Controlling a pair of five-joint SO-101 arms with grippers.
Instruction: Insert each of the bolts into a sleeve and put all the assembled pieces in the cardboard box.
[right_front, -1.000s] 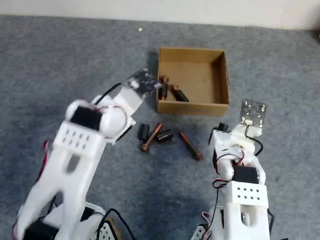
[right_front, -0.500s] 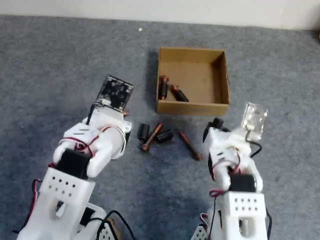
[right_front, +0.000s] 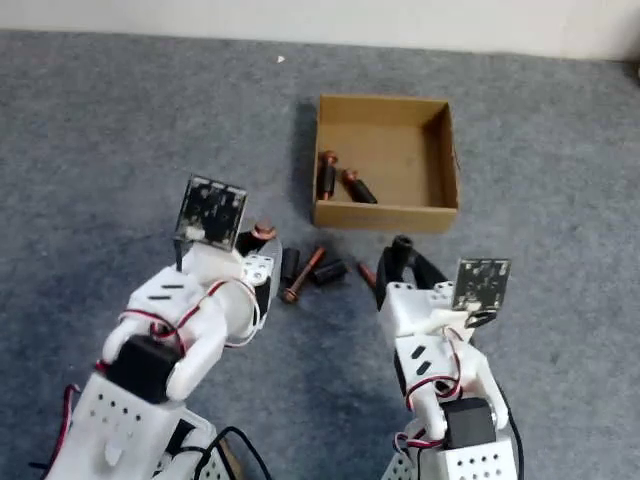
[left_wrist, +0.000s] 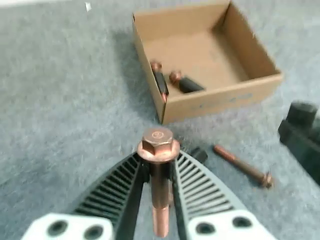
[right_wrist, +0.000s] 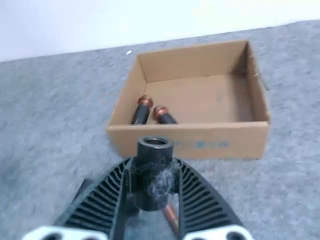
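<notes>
Your left gripper (left_wrist: 160, 159), pinching a bolt (left_wrist: 158, 142), is rising near the cardboard box (right_front: 385, 215). Your right gripper (right_wrist: 153, 172), clamping a sleeve (right_wrist: 155, 150), is swinging in at its 3 o'clock, probably for joining them.

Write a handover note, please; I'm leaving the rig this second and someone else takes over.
Left gripper: shut on a copper bolt, held above the carpet.
Right gripper: shut on a black sleeve, upright, before the cardboard box.
Done: two assembled pieces lie in the box.
Loose on the carpet before the box: two sleeves, two bolts.
Left: join the held bolt and sleeve, box them, then assemble and box the two loose pairs.
</notes>
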